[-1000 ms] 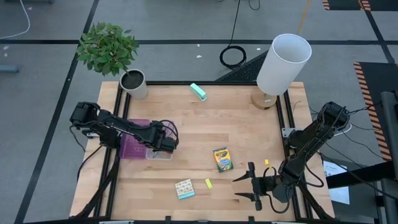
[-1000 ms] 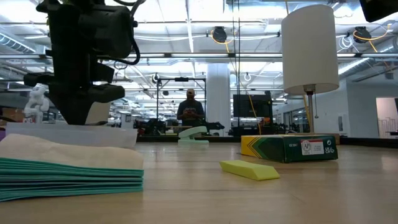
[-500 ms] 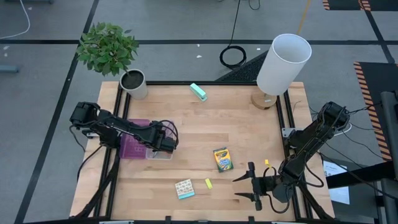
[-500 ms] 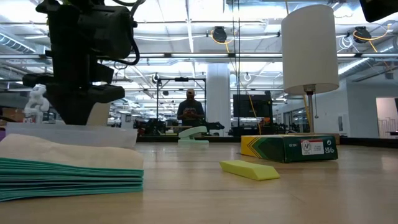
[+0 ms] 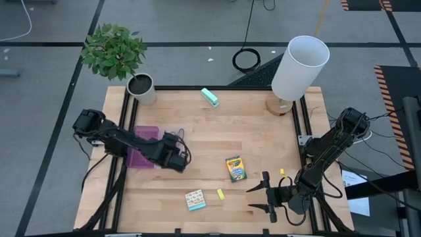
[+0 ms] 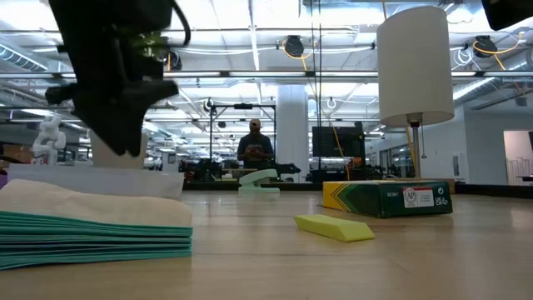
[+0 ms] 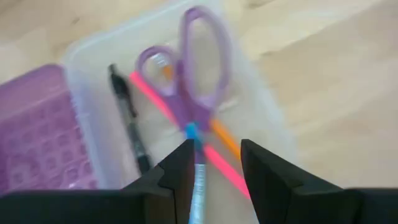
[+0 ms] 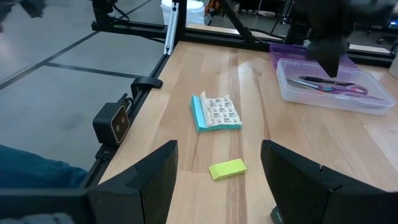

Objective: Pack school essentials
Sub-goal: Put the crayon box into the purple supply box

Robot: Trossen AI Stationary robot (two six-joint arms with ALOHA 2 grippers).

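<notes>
The purple-handled scissors [image 7: 186, 93], a black pen [image 7: 127, 118], and pink and orange pencils [image 7: 217, 162] lie in the clear tray of the purple-and-clear case [image 5: 146, 155]. My left gripper [image 7: 214, 155] hovers open over the tray's near-right end, one finger on either side of the scissors' blade, touching nothing. The crayon box [image 5: 235, 168], the patterned pad [image 5: 195, 199] and a yellow piece [image 5: 220, 194] lie flat on the table. My right gripper [image 5: 263, 197] waits open near the table's front right.
A white lamp [image 5: 299, 66] stands at the far right corner and a potted plant [image 5: 140, 87] at the far left. A teal stapler [image 5: 210, 97] lies near the far edge. Bare wood lies in the table's middle. A person stands far off in the room beyond the table [image 6: 254, 146].
My left gripper has moved a little toward the table's near edge, over the tray's end, and has tipped somewhat. The things in the tray lie as before.
</notes>
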